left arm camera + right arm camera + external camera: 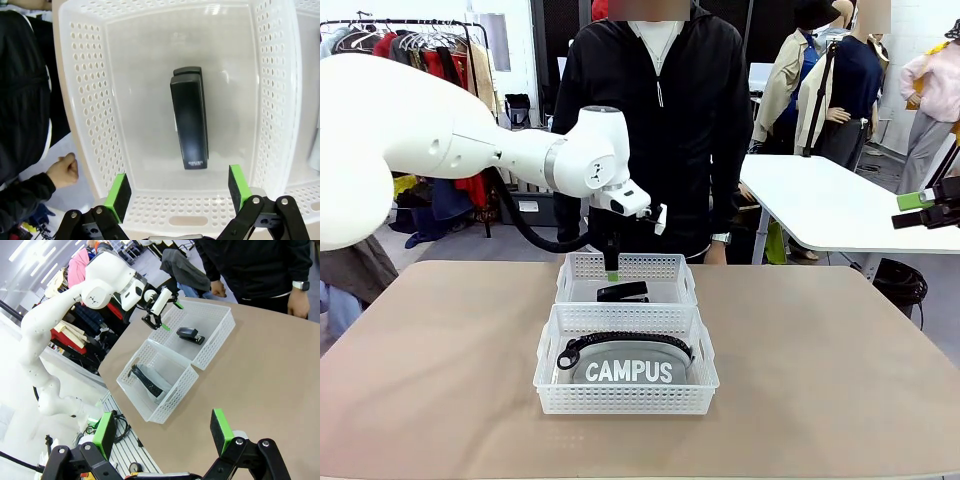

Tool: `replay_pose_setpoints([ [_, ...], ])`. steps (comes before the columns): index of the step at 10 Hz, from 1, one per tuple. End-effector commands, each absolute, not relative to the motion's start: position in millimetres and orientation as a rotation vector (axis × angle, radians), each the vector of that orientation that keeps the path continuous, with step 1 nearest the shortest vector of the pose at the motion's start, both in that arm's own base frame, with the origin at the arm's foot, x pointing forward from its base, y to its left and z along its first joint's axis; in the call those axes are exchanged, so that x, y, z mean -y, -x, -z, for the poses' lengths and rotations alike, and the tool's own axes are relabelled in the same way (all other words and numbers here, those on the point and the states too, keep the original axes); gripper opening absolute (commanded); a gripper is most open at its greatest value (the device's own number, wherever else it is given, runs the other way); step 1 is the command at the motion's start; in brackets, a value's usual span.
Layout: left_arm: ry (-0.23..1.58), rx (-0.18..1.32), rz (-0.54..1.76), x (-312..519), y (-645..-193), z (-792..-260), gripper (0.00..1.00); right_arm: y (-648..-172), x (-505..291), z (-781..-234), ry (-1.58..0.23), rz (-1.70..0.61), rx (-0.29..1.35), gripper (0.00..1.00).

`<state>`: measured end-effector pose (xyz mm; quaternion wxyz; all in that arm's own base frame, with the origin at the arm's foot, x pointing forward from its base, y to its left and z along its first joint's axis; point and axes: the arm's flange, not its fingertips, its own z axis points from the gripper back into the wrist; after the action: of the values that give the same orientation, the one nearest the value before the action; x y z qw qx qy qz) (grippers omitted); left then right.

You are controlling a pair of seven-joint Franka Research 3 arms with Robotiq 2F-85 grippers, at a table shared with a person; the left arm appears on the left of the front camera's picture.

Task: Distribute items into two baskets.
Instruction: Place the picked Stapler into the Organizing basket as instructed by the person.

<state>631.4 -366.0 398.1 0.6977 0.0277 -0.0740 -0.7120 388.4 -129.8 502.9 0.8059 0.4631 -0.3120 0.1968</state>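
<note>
The small black stapler lies flat on the base of the far white basket. Directly above it, my left gripper hangs open with its green pads spread wide and nothing between them. In the near basket rests the grey "CAMPUS" pouch with its black strap. My right gripper is open and empty, held high off the table's right side, far from both baskets. From there the stapler and the left gripper show over the far basket.
The two baskets stand touching in the middle of the tan table. A person in black stands at the far edge, with a fist near the far basket's outer wall and a watch-wearing hand at the table edge.
</note>
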Motion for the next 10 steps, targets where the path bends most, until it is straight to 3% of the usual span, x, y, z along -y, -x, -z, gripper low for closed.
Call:
replay_pose_setpoints([
  [1,-0.053,0.176,1.555,356,-620,-399,1.0,-388,129,-504,-0.994,-0.424,0.671,1.0],
  [10,-0.064,0.167,1.581,363,-630,-402,1.0,-388,129,-504,-0.994,-0.424,0.671,1.0],
])
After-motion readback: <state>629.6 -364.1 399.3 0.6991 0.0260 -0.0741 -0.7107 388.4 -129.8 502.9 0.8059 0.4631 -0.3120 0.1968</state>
